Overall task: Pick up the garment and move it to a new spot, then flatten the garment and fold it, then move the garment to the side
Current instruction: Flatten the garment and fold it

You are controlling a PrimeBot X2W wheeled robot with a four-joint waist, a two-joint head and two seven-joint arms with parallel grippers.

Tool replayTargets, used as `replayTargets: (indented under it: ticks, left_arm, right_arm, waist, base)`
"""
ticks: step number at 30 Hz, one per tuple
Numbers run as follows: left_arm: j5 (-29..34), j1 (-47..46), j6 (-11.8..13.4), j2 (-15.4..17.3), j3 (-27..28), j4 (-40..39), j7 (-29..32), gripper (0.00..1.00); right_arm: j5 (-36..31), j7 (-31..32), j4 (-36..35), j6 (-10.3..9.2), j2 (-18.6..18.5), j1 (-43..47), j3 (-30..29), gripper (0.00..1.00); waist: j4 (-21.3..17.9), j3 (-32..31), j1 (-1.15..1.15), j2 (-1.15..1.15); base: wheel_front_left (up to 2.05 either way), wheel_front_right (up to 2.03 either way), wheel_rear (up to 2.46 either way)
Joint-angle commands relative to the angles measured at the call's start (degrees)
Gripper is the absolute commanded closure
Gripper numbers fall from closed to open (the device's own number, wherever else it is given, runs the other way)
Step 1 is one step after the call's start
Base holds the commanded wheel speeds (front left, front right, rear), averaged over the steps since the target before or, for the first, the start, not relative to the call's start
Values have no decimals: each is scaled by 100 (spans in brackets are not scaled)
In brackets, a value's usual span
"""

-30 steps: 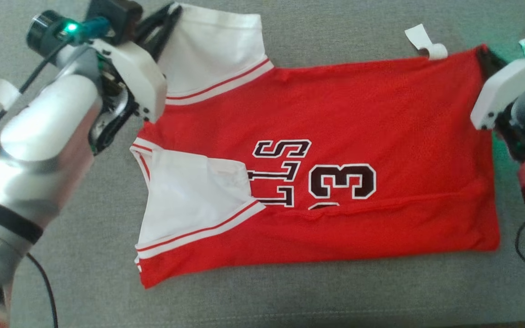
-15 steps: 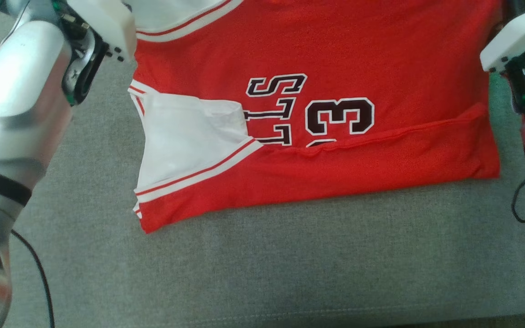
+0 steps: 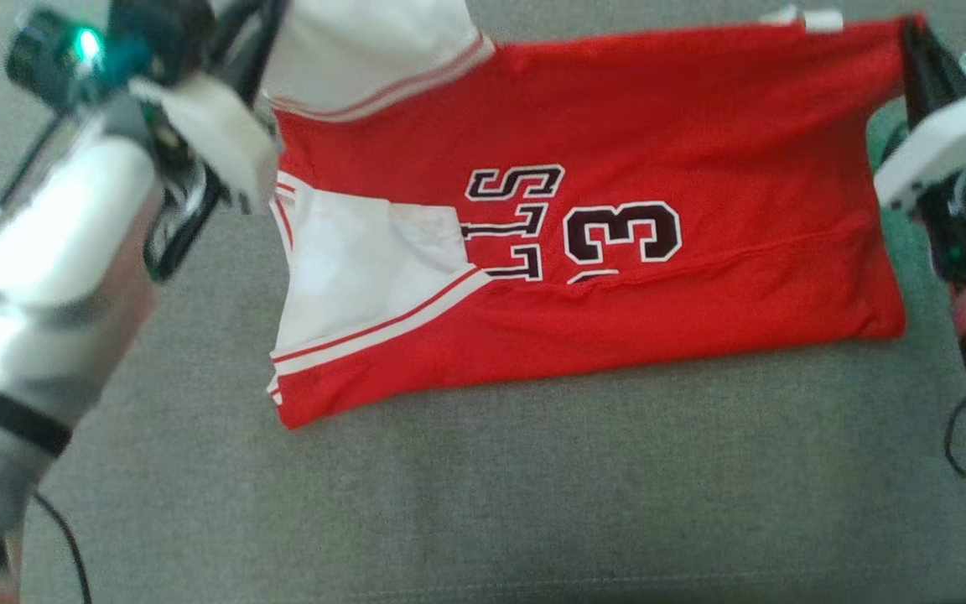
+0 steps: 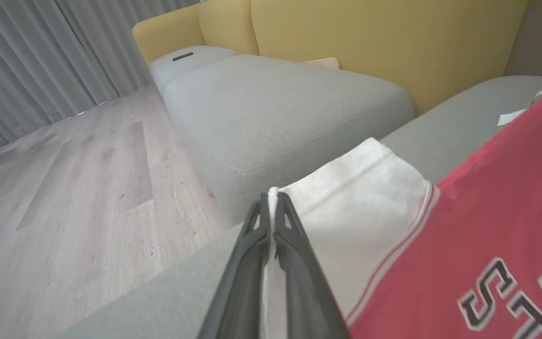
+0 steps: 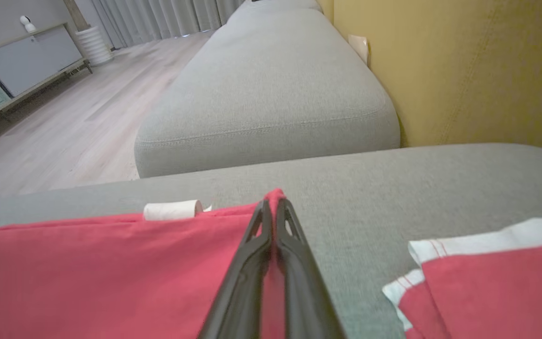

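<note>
Left gripper [image 4: 271, 201]: the two dark fingers are pressed together, clenched on the outer edge of a white sleeve. White cloth shows in the slit between them.
Right gripper [image 5: 273, 202]: fingers likewise pinched tight, with a red hem corner poking up between the tips.

Held thing: a red mesh jersey with white sleeves [image 3: 617, 134]. It has red-striped white trim at the armholes and dark, white-outlined lettering and a "3" across the front.
- Its far edge runs taut and nearly straight from the right gripper to the far white sleeve in the head view.
- The near sleeve is folded in over the chest and covers part of the lettering.
- The near long edge is folded up over the front in a band, its crease cutting off a second digit below the "3".
- The near part lies flat on the grey woven sofa seat [image 3: 533, 503].

Position: the jersey spans the space between the two arms. The left gripper is at its far left sleeve and the right gripper at its far right corner.

Just past the held hem lies a small curled white tag [image 5: 172, 209]. To the right of the right gripper, apart from the jersey, a second red-and-white garment [image 5: 487, 282] lies on the seat.

Beyond is another grey seat cushion [image 5: 266, 89], then the mustard-yellow sofa back [image 4: 370, 42]. Farther off are the pale wood floor [image 4: 64, 188] and grey curtains [image 4: 40, 56].
</note>
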Motion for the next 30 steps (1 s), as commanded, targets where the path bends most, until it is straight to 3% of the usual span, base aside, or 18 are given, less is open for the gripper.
replayTargets:
  ticks: [1,17,30]
  left_arm:
    - [-42,-59,-46,316,141,-245,-40,100]
    - [-532,1520,13,1493,-414,-2566,1356,100]
    - [-741,1918,89,1896,-668,-3297,1992,100]
  right_arm:
    - [135,47,-268,39,-109,159,111,100]
    - [1048,1353,-1795,39,-928,2034,400,100]
    - [1035,2413,-2586,39,-1137,2682,212,100]
  waist:
    - [63,-156,0,0]
    - [228,-771,0,0]
    - [214,-885,0,0]
  base:
    - [0,0,0]
    - [0,0,0]
    - [0,0,0]
